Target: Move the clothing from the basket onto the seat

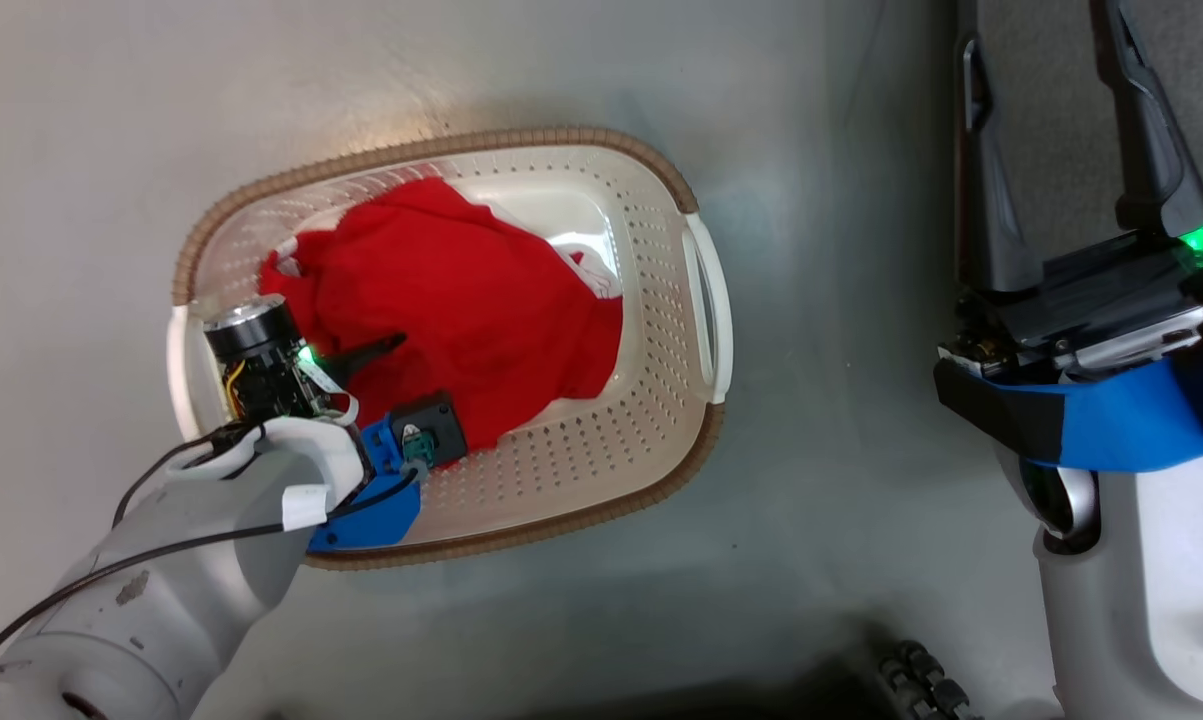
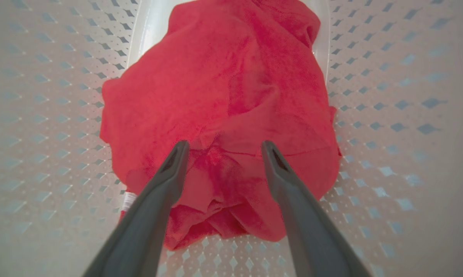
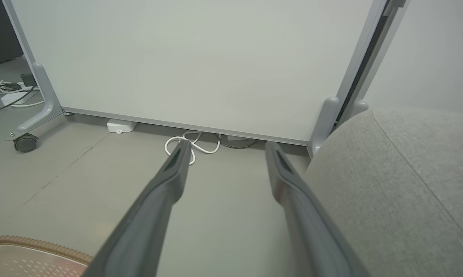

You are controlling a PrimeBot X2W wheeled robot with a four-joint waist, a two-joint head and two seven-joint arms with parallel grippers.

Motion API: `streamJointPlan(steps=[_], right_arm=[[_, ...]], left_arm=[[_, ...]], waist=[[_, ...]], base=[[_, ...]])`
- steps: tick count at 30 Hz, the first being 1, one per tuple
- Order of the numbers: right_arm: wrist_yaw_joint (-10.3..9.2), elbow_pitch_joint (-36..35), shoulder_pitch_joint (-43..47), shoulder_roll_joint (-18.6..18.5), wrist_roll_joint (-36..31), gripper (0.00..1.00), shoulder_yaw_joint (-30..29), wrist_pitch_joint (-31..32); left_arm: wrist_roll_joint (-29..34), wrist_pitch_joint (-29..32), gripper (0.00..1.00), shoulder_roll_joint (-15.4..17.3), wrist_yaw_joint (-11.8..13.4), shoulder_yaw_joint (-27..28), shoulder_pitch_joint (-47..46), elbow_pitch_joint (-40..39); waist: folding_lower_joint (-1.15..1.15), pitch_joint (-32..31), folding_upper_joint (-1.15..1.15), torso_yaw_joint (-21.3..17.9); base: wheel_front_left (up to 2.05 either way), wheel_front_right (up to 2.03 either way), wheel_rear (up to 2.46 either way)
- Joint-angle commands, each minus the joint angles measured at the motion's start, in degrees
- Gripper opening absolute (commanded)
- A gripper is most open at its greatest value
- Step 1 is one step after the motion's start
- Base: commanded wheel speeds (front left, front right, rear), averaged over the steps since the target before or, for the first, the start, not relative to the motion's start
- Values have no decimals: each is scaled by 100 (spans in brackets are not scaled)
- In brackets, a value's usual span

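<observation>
Lying crumpled in the basket (image 1: 601,470), the red clothing (image 1: 461,300) covers most of its bottom, white trim showing at the far edge; left claw (image 2: 224,148) is inside the basket, spread, tips over the cloth's near folds, nothing pinched; contact cannot be told; basket stands on the grey floor (image 1: 811,520); right claw (image 3: 223,148) hangs well apart, spread and empty, above the floor beside the grey seat (image 3: 400,173); white wheeled panel (image 3: 196,57) beyond.
</observation>
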Motion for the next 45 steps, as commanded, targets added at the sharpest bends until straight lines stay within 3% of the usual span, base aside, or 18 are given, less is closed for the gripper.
streamJointPlan(steps=[1, 8, 18, 28, 30, 31, 37, 45], right_arm=[[1, -79, -58, -2, -34, 100, -14, -22], [1, -374, 109, -2, -10, 100, -12, -21], [1, -787, 262, -1, -59, 100, 28, -22], [1, -1053, 513, -2, -128, 100, 61, -22], [1, -1061, 515, -2, -131, 100, 59, -22], [1, -1062, 504, -2, -122, 100, 61, -22], [1, -1033, 350, -2, -59, 100, 31, -22], [1, -814, 247, -2, 2, 100, -48, -22]], left_arm=[[60, 3, 100, -28, -3, -10, -146, 72], [506, 58, 100, -169, -3, -11, -575, 545], [815, 202, 100, -112, -3, -11, -859, 797], [661, 279, 100, -133, -3, -12, -812, 835], [667, 236, 26, -124, -3, -12, -864, 838], [627, 236, 0, -124, -3, -12, -865, 837], [457, 76, 0, -113, -3, -12, -976, 839], [-357, -212, 0, -300, -3, -12, -929, 578]], waist=[[-1, 211, 0, -77], [-1, 562, 0, -130], [-1, 950, 0, -280], [-1, 1043, 0, -279], [-1, 1051, 0, -275], [-1, 1050, 0, -273], [-1, 1009, 0, -251], [-1, 499, 0, -46]], base=[[0, 0, 0], [0, 0, 0], [0, 0, 0], [0, 0, 0], [0, 0, 0], [0, 0, 0], [0, 0, 0], [0, 0, 0]])
